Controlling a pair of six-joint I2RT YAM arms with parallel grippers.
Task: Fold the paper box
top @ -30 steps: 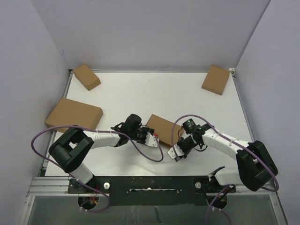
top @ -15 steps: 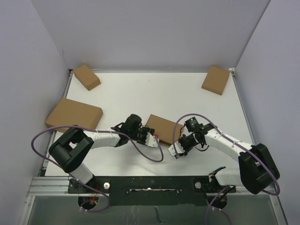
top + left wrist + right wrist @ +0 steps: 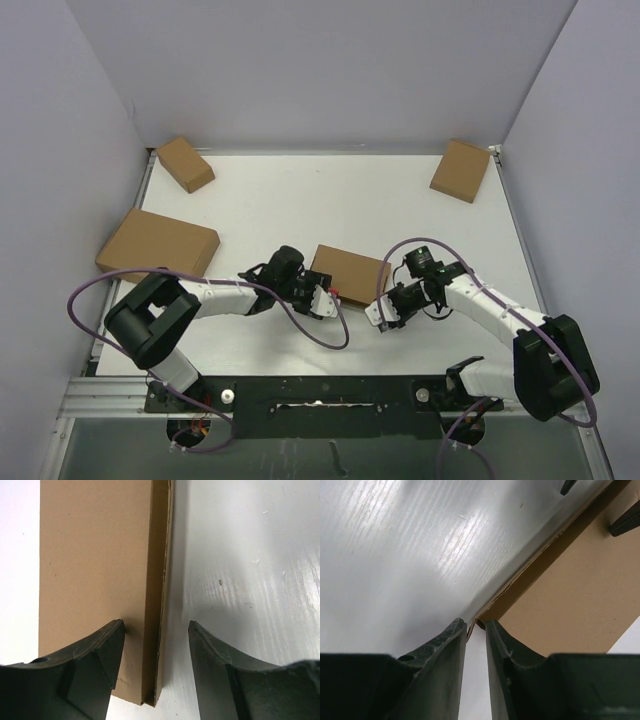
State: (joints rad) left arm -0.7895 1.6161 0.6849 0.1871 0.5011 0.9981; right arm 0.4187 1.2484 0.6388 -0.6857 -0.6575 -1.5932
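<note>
The paper box (image 3: 352,272) lies closed and flat on the white table, brown, in the middle between both arms. My left gripper (image 3: 325,298) is at its near left end. In the left wrist view the left gripper (image 3: 156,630) is open and straddles the box's side wall (image 3: 156,580). One finger (image 3: 95,660) is over the lid, the other (image 3: 220,665) over the table, and neither presses the cardboard. My right gripper (image 3: 382,312) is at the near right corner. Its jaws stand a narrow gap apart (image 3: 476,626), with the box's corner (image 3: 490,611) just at the tips.
Three other closed brown boxes sit around the table: a small one (image 3: 185,163) at the back left, a larger one (image 3: 158,245) at the left edge, and one (image 3: 461,170) at the back right. Purple walls enclose the table (image 3: 300,200) on three sides.
My left gripper's jaws have widened around the box's edge. My right gripper has moved up and slightly right to the box's near right corner, its jaws a little wider.
</note>
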